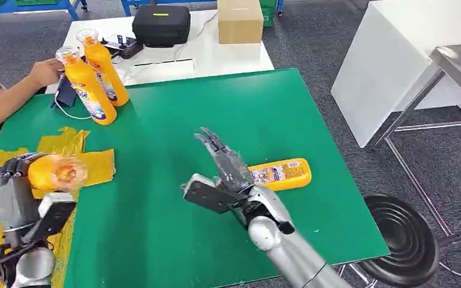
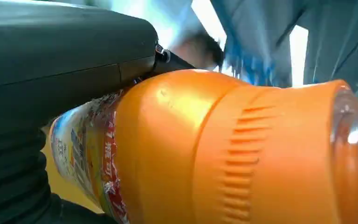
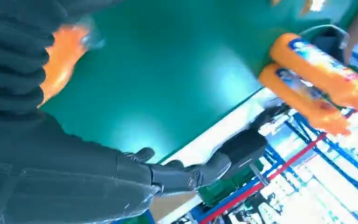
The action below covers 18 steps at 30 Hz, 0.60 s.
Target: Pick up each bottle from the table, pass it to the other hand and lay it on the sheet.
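Beside the empty, spread right hand lies a bottle; left hand grips another.

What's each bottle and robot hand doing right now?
Held bottle: gripped in the left hand, over the yellow sheet.
Lying bottle: on its side on the green mat, behind the right hand.
Two standing bottles: upright, capped.
Left hand: holding a bottle.
Right hand: open, empty.

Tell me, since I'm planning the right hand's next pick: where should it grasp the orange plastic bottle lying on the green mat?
Probably around the labelled middle of the lying orange plastic bottle, from above: it lies flat, long sides exposed, beside the right hand.
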Each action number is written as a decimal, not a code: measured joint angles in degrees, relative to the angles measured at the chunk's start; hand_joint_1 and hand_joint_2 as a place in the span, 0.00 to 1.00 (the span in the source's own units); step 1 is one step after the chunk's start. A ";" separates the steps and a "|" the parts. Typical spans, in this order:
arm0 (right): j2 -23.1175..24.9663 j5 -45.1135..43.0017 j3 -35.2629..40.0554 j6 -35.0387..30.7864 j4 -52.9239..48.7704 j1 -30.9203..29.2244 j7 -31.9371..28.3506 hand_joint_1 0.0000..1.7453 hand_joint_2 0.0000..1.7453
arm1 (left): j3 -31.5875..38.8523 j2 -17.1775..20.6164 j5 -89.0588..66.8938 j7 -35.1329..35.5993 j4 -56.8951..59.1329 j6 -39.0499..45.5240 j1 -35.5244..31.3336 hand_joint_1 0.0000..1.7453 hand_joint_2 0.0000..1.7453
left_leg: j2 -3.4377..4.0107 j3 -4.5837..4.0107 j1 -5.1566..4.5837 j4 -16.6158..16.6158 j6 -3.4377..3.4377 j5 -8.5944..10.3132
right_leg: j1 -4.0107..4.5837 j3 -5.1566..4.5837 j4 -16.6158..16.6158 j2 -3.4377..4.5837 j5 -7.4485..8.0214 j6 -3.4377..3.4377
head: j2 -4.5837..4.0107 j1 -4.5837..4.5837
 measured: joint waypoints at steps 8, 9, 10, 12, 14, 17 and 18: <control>-12.06 -4.66 -2.69 5.19 -4.17 -0.98 1.77 0.00 1.00 | -0.59 1.84 -24.10 13.48 6.85 3.01 1.38 1.00 1.00 | 0.02 0.03 0.01 0.00 0.01 0.00 | -0.08 0.04 0.01 -0.01 0.04 0.04 | 0.00 0.00; -13.20 -4.90 -3.04 5.24 -4.28 -1.01 1.86 0.00 1.00 | -0.72 2.28 -24.19 13.94 7.85 3.03 1.38 1.00 1.00 | 0.05 0.04 0.01 0.00 0.01 0.00 | -0.08 0.04 0.02 0.00 0.04 0.04 | 0.00 0.02; -14.05 -4.94 -3.35 5.32 -4.41 -1.05 1.86 0.00 1.00 | -0.81 2.63 -24.28 14.13 8.79 3.08 1.28 1.00 1.00 | 0.06 0.04 0.01 0.00 0.01 0.00 | -0.08 0.03 0.01 0.01 0.04 0.04 | 0.00 -0.02; -15.25 -4.96 -3.52 5.39 -4.71 -1.05 1.86 0.00 1.00 | -1.05 3.21 -24.67 14.22 10.23 3.10 1.17 1.00 1.00 | 0.02 0.04 0.02 0.00 0.01 0.00 | -0.05 0.03 0.02 0.00 0.03 0.04 | 0.02 0.00; -15.86 -4.96 -3.63 5.39 -5.00 -1.05 1.94 0.00 1.00 | -1.31 3.41 -24.69 14.33 11.06 3.10 1.17 1.00 1.00 | -0.01 0.03 0.04 0.00 0.01 0.00 | -0.03 0.03 0.02 -0.01 0.03 0.04 | 0.00 0.00; -16.64 -5.13 -3.68 5.50 -5.26 -1.05 2.40 0.00 1.00 | -1.83 3.91 -24.74 15.96 12.02 2.21 1.08 1.00 1.00 | 0.01 0.02 0.04 0.00 0.00 0.00 | -0.03 0.03 0.01 0.00 0.03 0.04 | 0.00 0.00; -17.00 -5.46 -3.70 5.74 -5.44 -1.01 2.84 0.00 1.00 | -2.54 4.51 -24.74 17.59 12.57 0.82 0.92 1.00 1.00 | 0.01 0.03 0.04 0.00 0.00 0.00 | -0.03 0.01 0.00 0.00 0.03 0.04 | 0.00 0.00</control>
